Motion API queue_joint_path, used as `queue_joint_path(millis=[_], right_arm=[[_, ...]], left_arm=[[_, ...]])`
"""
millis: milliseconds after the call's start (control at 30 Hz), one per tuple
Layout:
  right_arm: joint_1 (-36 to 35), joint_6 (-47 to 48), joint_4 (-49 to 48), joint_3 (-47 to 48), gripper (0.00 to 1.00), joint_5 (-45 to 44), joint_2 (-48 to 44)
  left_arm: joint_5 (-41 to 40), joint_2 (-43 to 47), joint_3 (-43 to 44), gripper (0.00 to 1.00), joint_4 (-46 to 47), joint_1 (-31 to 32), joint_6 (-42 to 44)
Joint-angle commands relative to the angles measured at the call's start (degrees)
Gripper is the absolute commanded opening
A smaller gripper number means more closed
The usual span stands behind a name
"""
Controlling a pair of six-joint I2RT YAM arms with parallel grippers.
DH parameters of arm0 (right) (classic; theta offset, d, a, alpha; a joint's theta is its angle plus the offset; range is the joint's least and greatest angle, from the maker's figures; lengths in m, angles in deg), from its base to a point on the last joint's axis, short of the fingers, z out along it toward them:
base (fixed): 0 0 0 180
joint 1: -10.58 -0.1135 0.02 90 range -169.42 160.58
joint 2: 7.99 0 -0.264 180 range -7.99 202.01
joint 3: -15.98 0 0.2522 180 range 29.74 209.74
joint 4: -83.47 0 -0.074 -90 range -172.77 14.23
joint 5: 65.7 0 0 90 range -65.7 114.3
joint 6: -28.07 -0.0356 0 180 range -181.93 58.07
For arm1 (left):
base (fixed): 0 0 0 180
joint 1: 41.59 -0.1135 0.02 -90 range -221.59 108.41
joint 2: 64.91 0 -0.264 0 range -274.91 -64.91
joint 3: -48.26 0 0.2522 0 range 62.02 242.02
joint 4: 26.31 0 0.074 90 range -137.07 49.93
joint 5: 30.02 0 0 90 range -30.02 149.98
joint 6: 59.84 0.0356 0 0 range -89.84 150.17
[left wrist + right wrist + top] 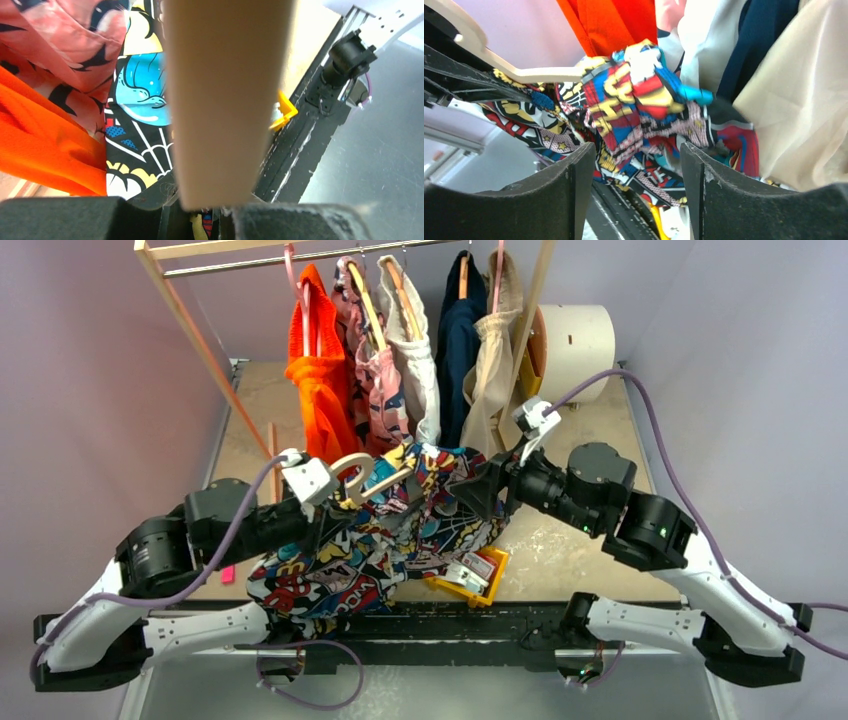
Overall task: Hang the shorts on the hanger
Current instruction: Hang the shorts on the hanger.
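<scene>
The shorts (350,560), in a busy comic print, hang in a bunch over the cream hanger (365,478) above the table's front edge. My left gripper (335,502) is shut on the hanger, which fills the left wrist view as a wide tan bar (225,100) rising from the jaws (200,210), with the shorts (137,115) behind it. My right gripper (478,492) is at the shorts' right side. In the right wrist view it (636,170) is open, and the shorts (639,110) hang just beyond its fingertips (574,180). The hanger's arm (489,62) runs in from the upper left.
A wooden rack (190,330) at the back holds an orange garment (320,390), a pink patterned one (378,380), and white, navy and beige ones. A yellow tray (475,578) lies under the shorts. A white roll (578,340) stands at the back right.
</scene>
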Motion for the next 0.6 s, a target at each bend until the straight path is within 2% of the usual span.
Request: queue_joint_path(millis=[0,200,567], right_arm=[[0.0,10.8,1.1,7.1,0.67,2.4,2.3],[-0.1,17.3,2.5,13.1,0.73,2.5,9.0],[-2.2,20.6,7.7,14.7,0.74,-2.4,14.8]], left_arm=[[2.9,-1.3,2.1,0.0,1.0,-0.2,-0.6],[3.5,-2.8,2.7,0.0,0.5,-0.1,-0.7],[1.3,-3.3,1.7,0.0,0.4,-0.1,-1.2]])
